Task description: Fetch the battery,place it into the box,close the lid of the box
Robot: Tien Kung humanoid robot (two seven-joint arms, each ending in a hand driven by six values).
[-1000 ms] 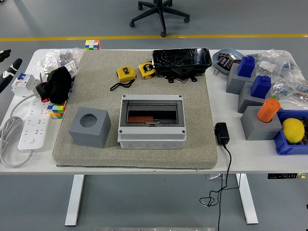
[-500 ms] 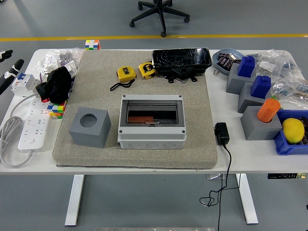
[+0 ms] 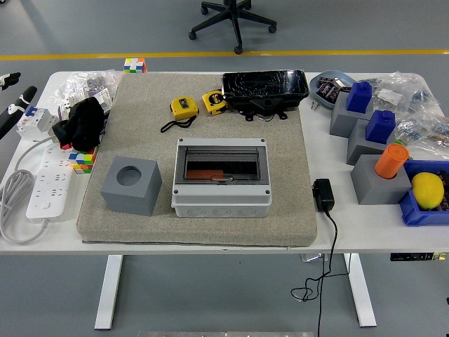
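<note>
Left hand rests at table's left edge, box lid shut.

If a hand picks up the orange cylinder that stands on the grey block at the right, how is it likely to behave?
The orange cylinder looks rigid and probably light. It stands upright and narrow on its grey block, so a sideways push may tip it. Being round, it would likely roll once it lies down.
</note>
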